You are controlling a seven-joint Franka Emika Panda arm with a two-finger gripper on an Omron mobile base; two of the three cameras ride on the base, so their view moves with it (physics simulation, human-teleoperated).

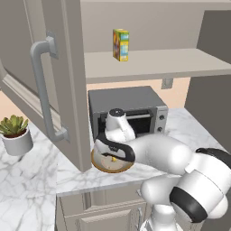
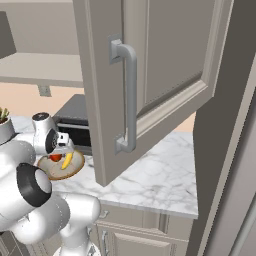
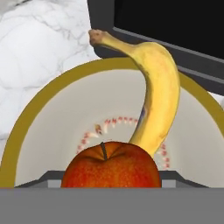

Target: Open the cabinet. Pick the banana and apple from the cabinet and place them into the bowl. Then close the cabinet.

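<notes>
The cabinet stands with both doors swung open, the left door and the right door. Below it on the marble counter sits the bowl, also seen in the left base view and the right base view. The banana lies inside the bowl, leaning toward its far rim. My gripper hangs just over the bowl, its fingers shut on the apple at either side. The apple shows red under the hand, beside the banana.
A yellow multicoloured carton stands on the cabinet shelf. A grey toaster oven sits right behind the bowl. A potted plant is at the counter's left. The open doors hang out over the counter on both sides of the arm.
</notes>
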